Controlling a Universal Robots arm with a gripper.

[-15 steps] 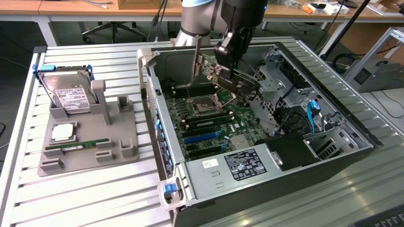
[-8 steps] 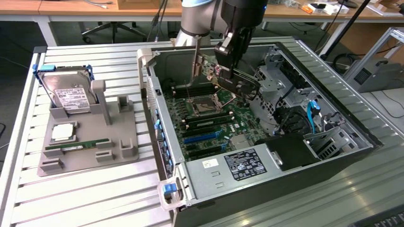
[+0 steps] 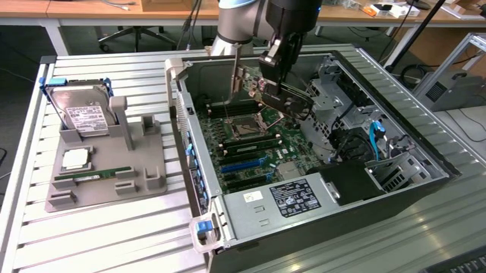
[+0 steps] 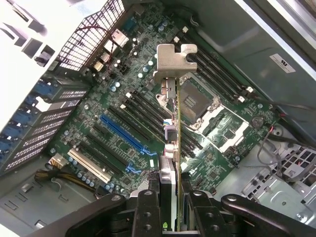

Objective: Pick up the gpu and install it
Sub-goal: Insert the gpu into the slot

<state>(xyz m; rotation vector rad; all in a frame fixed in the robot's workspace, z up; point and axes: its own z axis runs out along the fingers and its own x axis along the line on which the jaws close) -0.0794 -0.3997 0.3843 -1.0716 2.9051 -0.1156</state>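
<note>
The gpu [image 3: 287,102], a green board with a black cooler and a silver end bracket [image 3: 237,71], hangs tilted over the motherboard [image 3: 254,151] inside the open computer case [image 3: 410,187]. My gripper [image 3: 275,77] is shut on it from above. In the wrist view the gpu [image 4: 174,138] appears edge-on, its silver bracket [image 4: 173,59] at the far end. It is clamped between my black fingers [image 4: 148,210], with the gripper [image 4: 173,210] above the expansion slots. The card is clear of the board, over the area between the blue slot [image 4: 123,133] and the processor socket [image 4: 195,101].
A grey fixture [image 3: 114,182] on the slatted table at the exterior view's left holds a hard drive [image 3: 83,114], a processor [image 3: 76,159] and a memory stick [image 3: 95,175]. Inside the case are the power supply [image 3: 292,199], drive cages [image 3: 334,91] and cables [image 3: 376,139].
</note>
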